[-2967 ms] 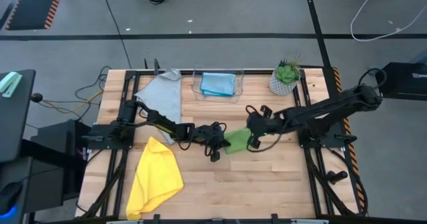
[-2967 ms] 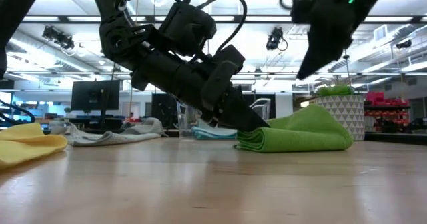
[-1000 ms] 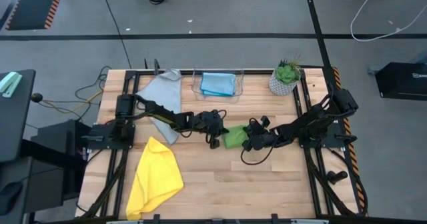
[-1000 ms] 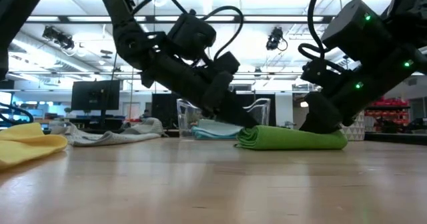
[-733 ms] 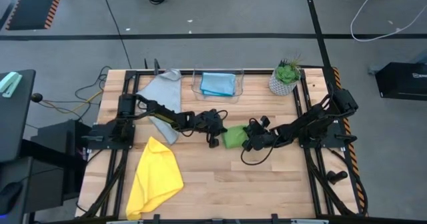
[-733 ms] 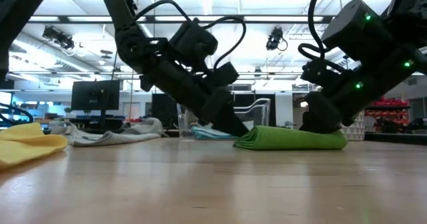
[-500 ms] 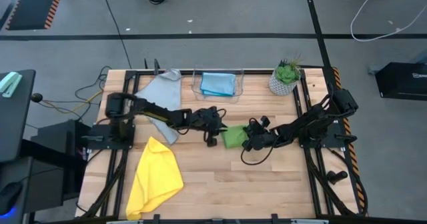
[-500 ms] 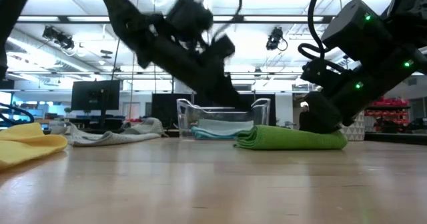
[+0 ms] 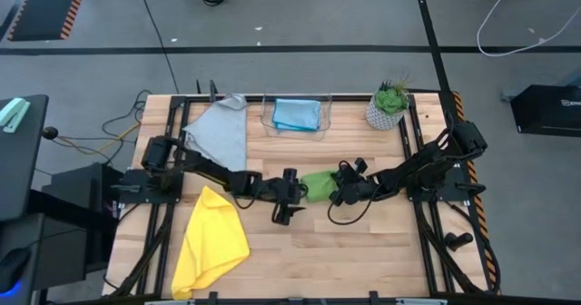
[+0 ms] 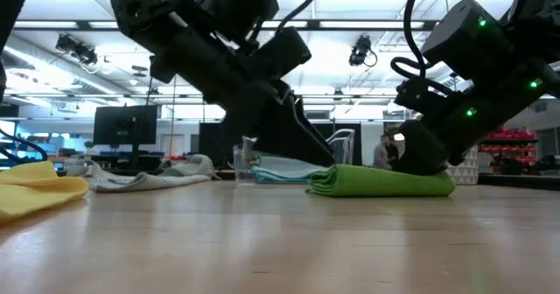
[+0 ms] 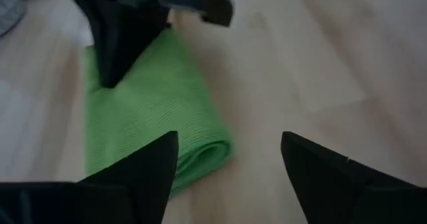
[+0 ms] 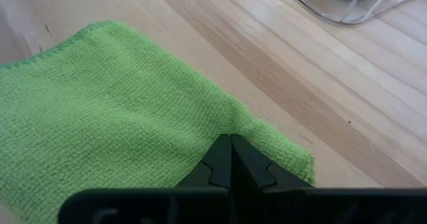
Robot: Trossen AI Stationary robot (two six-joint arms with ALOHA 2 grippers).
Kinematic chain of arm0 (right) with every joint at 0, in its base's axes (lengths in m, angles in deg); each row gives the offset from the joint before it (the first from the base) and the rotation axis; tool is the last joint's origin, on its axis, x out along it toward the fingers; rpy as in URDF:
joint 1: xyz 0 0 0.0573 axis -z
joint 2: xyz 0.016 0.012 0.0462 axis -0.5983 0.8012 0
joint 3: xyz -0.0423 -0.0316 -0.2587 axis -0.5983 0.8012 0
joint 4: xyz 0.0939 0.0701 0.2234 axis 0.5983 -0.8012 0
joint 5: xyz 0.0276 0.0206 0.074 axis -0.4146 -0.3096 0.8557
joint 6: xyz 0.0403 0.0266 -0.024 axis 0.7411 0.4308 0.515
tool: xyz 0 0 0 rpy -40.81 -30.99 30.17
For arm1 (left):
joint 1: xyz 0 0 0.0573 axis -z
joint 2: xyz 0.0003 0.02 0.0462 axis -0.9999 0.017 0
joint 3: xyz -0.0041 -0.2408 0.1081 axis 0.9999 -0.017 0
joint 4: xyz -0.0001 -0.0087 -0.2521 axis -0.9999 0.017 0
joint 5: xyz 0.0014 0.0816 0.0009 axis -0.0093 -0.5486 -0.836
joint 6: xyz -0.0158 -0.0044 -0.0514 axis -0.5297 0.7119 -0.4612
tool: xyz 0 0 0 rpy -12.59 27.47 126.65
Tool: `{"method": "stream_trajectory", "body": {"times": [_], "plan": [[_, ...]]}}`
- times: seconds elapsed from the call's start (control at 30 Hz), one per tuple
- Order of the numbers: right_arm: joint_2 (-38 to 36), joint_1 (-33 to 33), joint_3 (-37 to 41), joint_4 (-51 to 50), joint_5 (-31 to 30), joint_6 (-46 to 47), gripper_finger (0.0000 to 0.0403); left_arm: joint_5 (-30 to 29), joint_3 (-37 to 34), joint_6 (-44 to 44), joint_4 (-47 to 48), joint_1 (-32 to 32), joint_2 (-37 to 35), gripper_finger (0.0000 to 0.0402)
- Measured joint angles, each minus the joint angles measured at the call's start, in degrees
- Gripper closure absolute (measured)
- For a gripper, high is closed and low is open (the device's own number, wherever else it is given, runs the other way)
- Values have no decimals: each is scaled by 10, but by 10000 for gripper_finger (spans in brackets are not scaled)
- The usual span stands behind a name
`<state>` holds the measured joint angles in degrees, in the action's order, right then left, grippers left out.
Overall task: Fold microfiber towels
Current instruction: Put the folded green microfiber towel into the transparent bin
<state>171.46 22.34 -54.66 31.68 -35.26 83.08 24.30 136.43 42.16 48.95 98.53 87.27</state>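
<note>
The green towel (image 9: 318, 185) lies folded into a small rectangle on the table's middle, and it also shows in the low view (image 10: 381, 182). My right gripper (image 9: 339, 192) is shut, with its tips down on the towel's right part (image 12: 133, 117). My left gripper (image 9: 292, 198) is open and empty. It hovers just off the towel's near left side, with the towel's rolled fold (image 11: 200, 154) ahead of its two fingers (image 11: 228, 139). The grey towel (image 9: 221, 132) and the yellow towel (image 9: 211, 241) lie loose at the left. The light blue towel (image 9: 296, 114) lies folded in a clear bin. My right gripper presses its shut fingertips (image 12: 230, 159) down on the top layer of the green towel (image 12: 200, 127), close to one corner (image 12: 303, 164). It comes slanting down from the table's right side. The towel lies flat on the table under it.
A clear bin (image 9: 297, 113) stands at the far middle. A potted plant (image 9: 388, 105) stands at the far right. The yellow towel covers the near left, and bare wood (image 9: 363, 250) lies at the near middle and right.
My left gripper has come away from the green towel's left fold, gone up, and swung toward the table's near edge. The towel has become flatter under my right gripper, which has come down onto it.
</note>
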Motion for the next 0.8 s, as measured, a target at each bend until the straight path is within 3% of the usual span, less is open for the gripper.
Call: {"method": "stream_trajectory", "body": {"times": [0.3,0.6,0.8], "plan": [[0,0,0,8,0,0,395,-37,1,47,-69,1,42,116],[0,0,0,13,0,0,395,-41,0,61,-69,-3,42,116],[0,0,0,16,0,0,395,-46,23,82,-66,-4,79,116]]}}
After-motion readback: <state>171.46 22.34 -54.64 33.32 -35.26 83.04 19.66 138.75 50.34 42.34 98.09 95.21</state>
